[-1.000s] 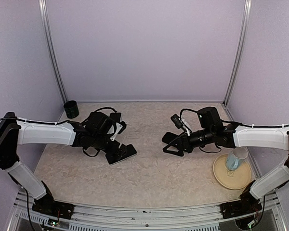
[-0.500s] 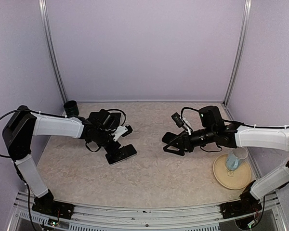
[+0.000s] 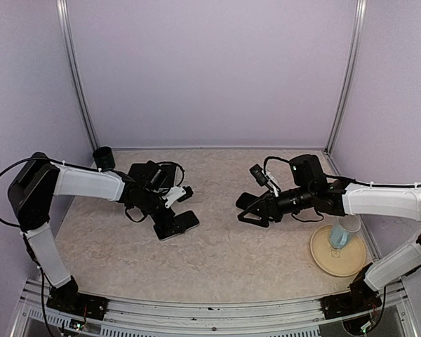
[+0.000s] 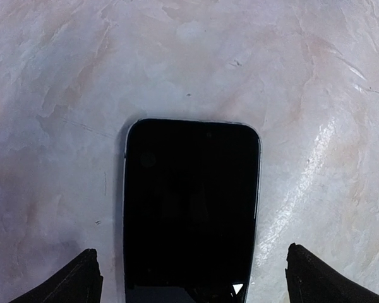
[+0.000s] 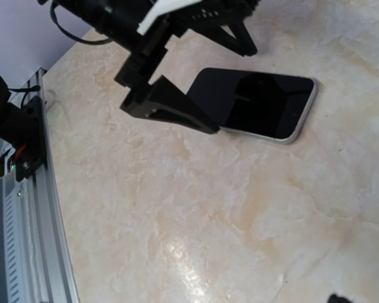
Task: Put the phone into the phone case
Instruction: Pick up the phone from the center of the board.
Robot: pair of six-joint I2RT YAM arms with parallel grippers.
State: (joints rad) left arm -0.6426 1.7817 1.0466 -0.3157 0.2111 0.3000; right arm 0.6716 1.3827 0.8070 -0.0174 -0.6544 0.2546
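Two widely parted fingers of the left end effector were set astride the flat black phone, presumably for gripping.

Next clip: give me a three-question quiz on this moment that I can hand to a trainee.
1. True or false: the right gripper is holding the phone.
2. How does the left gripper stand relative to the phone? A) open, with one finger on each side of it; B) shut on its edge; C) far from it, across the table.
3. Fill in: the pale cup near the right arm stands on a ____.

Key: 1 false, the right gripper is open and apart from the phone; 2 A; 3 plate.
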